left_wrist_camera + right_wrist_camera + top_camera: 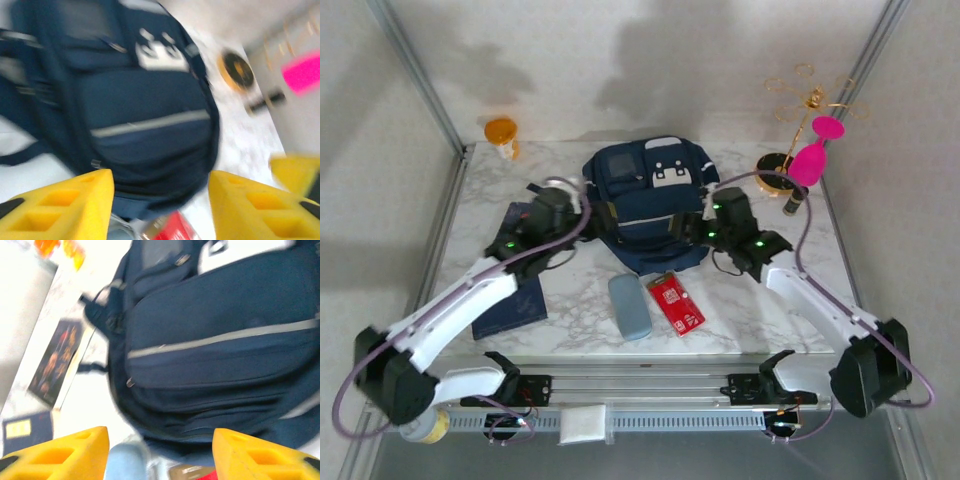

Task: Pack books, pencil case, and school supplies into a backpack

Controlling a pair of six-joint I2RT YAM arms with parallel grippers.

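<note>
Yellow left fingers (75, 202) and right fingers (65, 452) each stand wide apart and empty, at the backpack's (645, 205) 9 and 3 o'clock sides. Pencil case (630, 306) and red packet (676, 303) lie side by side on the surface (580, 300) at its 6 o'clock, with a blue book (515, 310) at 8 o'clock and a picture book (55, 362) at 9 o'clock.

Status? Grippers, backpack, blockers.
Both open, empty: left gripper, right gripper, beside backpack. Unpacked on table: pencil case, red packet, blue book. No blockers seen.
</note>
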